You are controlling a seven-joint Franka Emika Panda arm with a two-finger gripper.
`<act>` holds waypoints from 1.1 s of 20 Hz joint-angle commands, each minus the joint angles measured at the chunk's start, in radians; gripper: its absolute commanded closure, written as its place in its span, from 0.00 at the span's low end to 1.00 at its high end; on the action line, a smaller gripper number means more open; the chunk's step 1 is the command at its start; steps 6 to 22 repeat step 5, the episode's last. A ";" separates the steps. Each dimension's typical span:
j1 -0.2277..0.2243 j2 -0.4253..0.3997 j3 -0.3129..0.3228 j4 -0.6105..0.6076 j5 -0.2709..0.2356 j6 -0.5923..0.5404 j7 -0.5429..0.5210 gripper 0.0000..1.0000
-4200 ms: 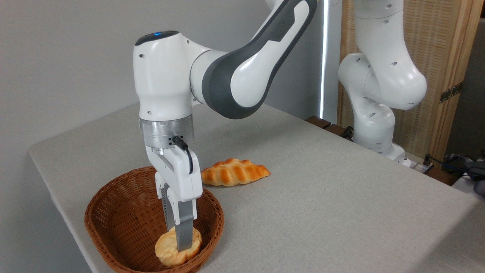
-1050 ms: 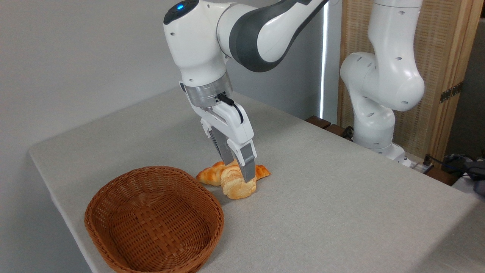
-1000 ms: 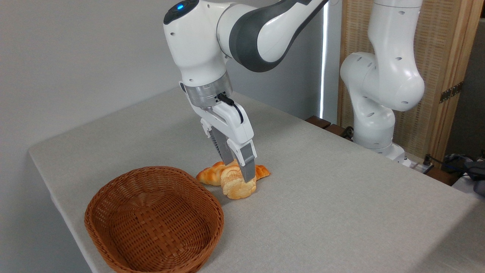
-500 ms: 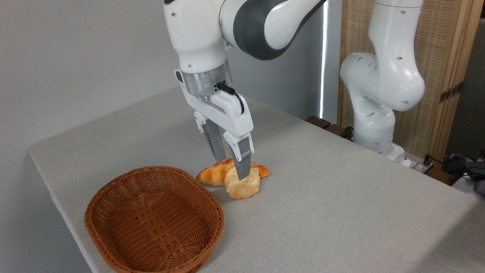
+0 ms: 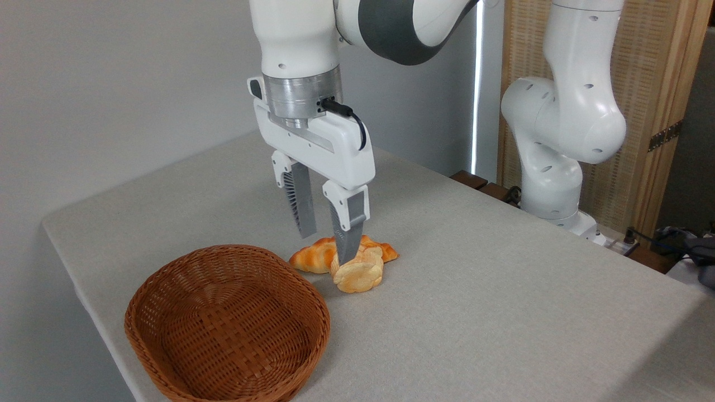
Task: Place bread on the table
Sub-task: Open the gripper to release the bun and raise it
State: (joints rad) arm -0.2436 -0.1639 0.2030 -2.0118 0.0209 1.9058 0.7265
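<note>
Grey table point(image 5: 503, 312) carries the bun point(image 5: 359, 272), leaning on the braided loaf point(image 5: 313, 257); we see gripper point(image 5: 327, 245) spread empty just above it, straight-up exit.

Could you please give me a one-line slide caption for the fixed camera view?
Open gripper above the small bun released on the grey table, beside a braided loaf and wicker basket.

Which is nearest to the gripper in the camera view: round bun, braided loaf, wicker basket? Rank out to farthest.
Measured from the gripper:
1. Round bun: on the table just below the right finger, leaning on the loaf.
2. Braided loaf: directly behind the bun, under the open fingers; almost as close, so these two are too close to call.
3. Wicker basket: lower left, near the table's front edge; clearly farthest.
</note>
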 commanded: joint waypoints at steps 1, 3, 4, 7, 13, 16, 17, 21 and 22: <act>-0.006 0.007 0.010 0.005 -0.029 0.036 0.005 0.00; -0.006 0.012 0.010 0.005 -0.029 0.039 0.005 0.00; -0.006 0.014 0.010 0.005 -0.029 0.044 0.005 0.00; -0.006 0.014 0.010 0.005 -0.030 0.047 0.005 0.00; -0.006 0.014 0.010 0.005 -0.030 0.047 0.005 0.00; -0.006 0.014 0.010 0.005 -0.030 0.047 0.005 0.00; -0.006 0.014 0.010 0.005 -0.030 0.047 0.005 0.00; -0.006 0.014 0.010 0.005 -0.030 0.047 0.005 0.00; -0.006 0.014 0.010 0.005 -0.030 0.047 0.005 0.00</act>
